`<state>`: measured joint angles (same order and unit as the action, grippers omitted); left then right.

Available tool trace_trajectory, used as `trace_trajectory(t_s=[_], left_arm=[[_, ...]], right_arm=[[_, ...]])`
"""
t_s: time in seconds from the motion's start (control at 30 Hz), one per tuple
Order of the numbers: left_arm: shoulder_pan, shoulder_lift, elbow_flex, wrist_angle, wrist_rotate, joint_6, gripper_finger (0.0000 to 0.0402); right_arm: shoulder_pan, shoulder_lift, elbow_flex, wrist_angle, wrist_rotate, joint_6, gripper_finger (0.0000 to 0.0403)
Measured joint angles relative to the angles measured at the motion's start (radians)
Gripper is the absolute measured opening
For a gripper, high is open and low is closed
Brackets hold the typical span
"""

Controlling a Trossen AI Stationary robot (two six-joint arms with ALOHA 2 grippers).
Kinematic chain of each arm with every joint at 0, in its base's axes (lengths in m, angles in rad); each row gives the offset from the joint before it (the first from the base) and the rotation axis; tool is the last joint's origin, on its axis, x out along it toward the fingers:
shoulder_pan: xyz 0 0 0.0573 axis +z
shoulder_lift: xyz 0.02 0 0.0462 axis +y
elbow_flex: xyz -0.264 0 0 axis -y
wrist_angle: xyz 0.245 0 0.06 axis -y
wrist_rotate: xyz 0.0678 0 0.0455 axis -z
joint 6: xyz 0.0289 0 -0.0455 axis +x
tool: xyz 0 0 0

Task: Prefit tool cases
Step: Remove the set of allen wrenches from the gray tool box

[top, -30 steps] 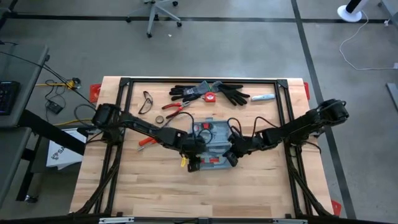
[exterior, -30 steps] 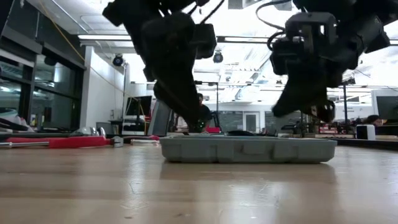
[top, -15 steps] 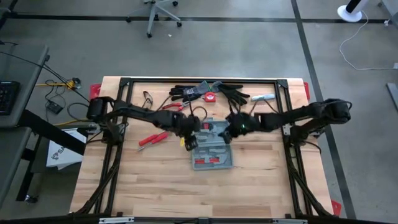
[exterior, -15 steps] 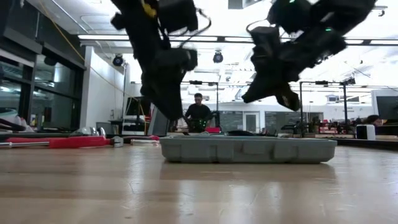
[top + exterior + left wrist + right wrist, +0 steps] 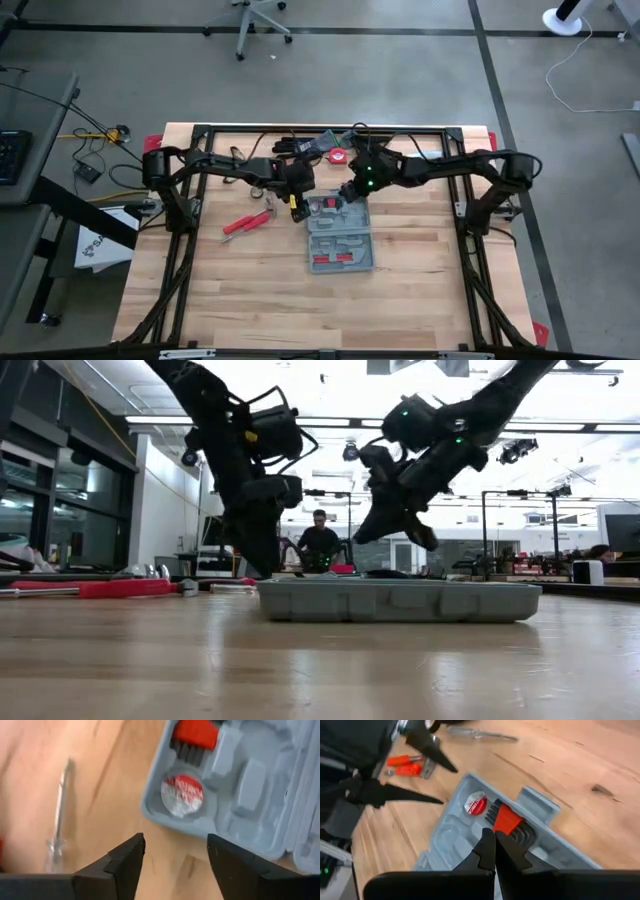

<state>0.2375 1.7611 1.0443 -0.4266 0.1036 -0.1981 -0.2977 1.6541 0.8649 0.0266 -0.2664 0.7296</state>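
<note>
The grey tool case [image 5: 340, 238] lies open and flat on the wooden table, its moulded inside facing up. Its tray holds red-handled tools, a red hex-key holder [image 5: 507, 820] and a round red-and-white piece [image 5: 182, 795]. My left gripper [image 5: 299, 205] hangs open over the bare table just beside the case's far left corner [image 5: 150, 812], with nothing between its fingers [image 5: 175, 840]. My right gripper [image 5: 350, 193] is shut and hovers above the case's far end [image 5: 495, 837], slanting down; in the low view [image 5: 425, 540] it is clear of the case [image 5: 400, 600].
Red-handled pliers [image 5: 245, 222] and a screwdriver [image 5: 57, 815] lie on the table left of the case. Black gloves [image 5: 300, 148] and a red tape measure [image 5: 338, 156] lie along the far edge. A person [image 5: 318, 540] stands in the room beyond.
Both grippers have travelled from over the case's near end toward the table's far edge and now stand at its far end. The left stayed open, the right stayed shut. The case has not moved.
</note>
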Motion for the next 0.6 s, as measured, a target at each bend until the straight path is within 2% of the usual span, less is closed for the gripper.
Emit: trace_trajectory(t_s=[0.13, 0.3, 0.47, 0.6], left_arm=[[0.031, 0.000, -0.002, 0.024, 0.026, 0.025, 0.0209], [0.046, 0.000, -0.002, 0.027, 0.036, 0.059, 0.0209], [0.046, 0.000, -0.002, 0.029, 0.037, 0.062, 0.0209], [0.046, 0.000, -0.002, 0.027, 0.037, 0.061, 0.0209]], right_arm=[[0.007, 0.074, 0.056, -0.021, -0.007, -0.023, 0.0017], [0.013, 0.149, 0.118, -0.076, -0.025, -0.024, 0.0068], [0.008, 0.159, 0.138, -0.095, -0.029, -0.032, 0.0113], [0.002, 0.155, 0.155, -0.167, -0.032, -0.032, 0.0118]])
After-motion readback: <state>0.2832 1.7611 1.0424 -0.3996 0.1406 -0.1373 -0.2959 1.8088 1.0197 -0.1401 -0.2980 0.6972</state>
